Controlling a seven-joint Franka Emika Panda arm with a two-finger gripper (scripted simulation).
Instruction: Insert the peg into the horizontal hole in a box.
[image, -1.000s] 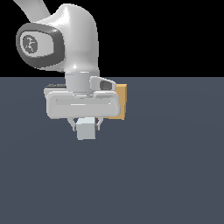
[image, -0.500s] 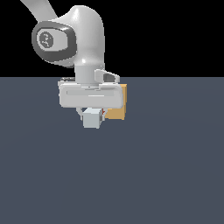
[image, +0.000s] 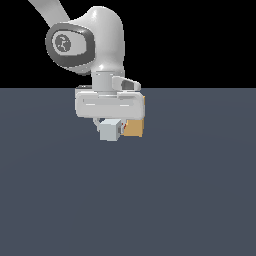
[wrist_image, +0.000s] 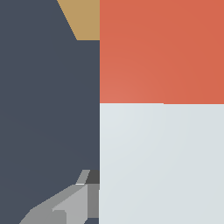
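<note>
Up close, in the wrist view, the pale grey square-sectioned peg with its red-orange end (wrist_image: 162, 131) fills most of the frame, with one grey finger (wrist_image: 70, 205) beside its pale half. I judge the gripper (image: 111, 131) clamped on that pale end, though the jaws are mostly hidden. The peg looks rigid, light and flat-sided, so a grip across the pale flats should resist twisting. Beyond its red tip sits the tan cube-like box (image: 134, 127), close behind; its hole is hidden.
</note>
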